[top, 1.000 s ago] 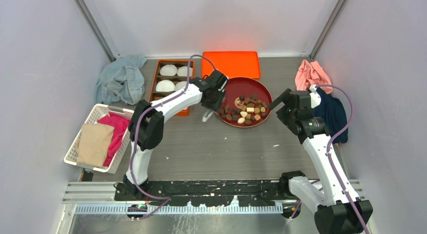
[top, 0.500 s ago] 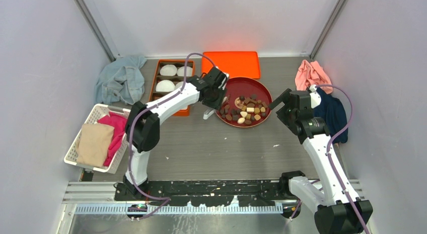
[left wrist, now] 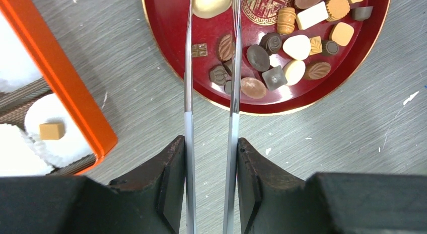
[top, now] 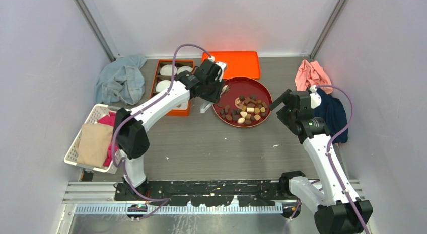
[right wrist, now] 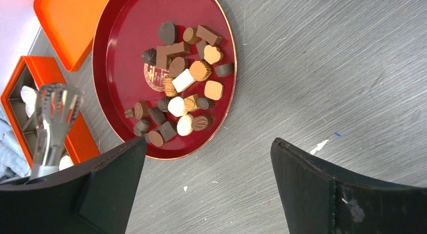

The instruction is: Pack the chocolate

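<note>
Several brown, tan and cream-white pieces of chocolate point(top: 247, 109) point(left wrist: 282, 48) point(right wrist: 181, 88) lie in the round red tray point(top: 245, 85) point(left wrist: 166, 58) point(right wrist: 126, 48). My left gripper point(top: 209, 85) point(left wrist: 210, 143) is shut on metal tongs point(left wrist: 188, 93) point(right wrist: 55, 108). The tongs pinch a cream-white chocolate point(left wrist: 211, 2) above the tray's left part. An orange box point(top: 171, 110) point(left wrist: 60, 83) with white paper cups lies left of it; one cup holds a tan square chocolate point(left wrist: 52, 131). My right gripper point(top: 282, 104) point(right wrist: 209, 163) hangs open over bare table right of the tray.
An orange lid point(top: 236, 63) lies behind the tray. A white basket point(top: 75, 143) with pink and tan cloth stands at the left, with a blue cloth point(top: 121, 80) behind it. Pink point(top: 311, 75) and dark blue point(top: 332, 113) cloths lie at the right.
My left arm has risen, lifting the tongs above the tray's left part. The right arm has not moved.
</note>
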`<action>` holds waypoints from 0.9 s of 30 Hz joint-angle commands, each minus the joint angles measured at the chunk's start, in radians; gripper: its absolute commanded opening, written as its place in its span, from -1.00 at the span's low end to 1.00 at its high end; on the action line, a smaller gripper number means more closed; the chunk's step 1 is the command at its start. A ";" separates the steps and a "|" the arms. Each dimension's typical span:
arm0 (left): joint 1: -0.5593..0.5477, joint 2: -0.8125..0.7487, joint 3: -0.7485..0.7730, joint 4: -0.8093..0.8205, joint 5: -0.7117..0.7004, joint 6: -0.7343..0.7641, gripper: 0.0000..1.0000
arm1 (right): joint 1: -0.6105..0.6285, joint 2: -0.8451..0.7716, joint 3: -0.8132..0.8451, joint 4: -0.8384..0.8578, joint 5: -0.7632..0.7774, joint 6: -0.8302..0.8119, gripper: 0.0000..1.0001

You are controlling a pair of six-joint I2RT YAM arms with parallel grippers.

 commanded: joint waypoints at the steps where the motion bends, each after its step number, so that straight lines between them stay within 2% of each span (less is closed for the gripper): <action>1: 0.019 -0.137 0.001 -0.016 -0.045 0.052 -1.00 | 0.000 -0.010 0.057 0.006 0.026 0.008 0.98; 6: 0.096 -0.261 -0.122 -0.027 -0.033 0.052 -1.00 | 0.000 0.026 0.092 0.019 0.010 0.007 0.98; 11: 0.238 -0.388 -0.257 -0.031 0.011 0.035 -1.00 | 0.000 0.045 0.099 0.038 -0.007 0.010 0.98; 17: 0.386 -0.404 -0.331 -0.080 0.025 -0.002 -1.00 | 0.000 0.058 0.096 0.047 -0.020 0.015 0.98; 27: 0.432 -0.384 -0.371 -0.089 -0.018 -0.040 -1.00 | 0.000 0.097 0.110 0.027 0.011 0.009 0.98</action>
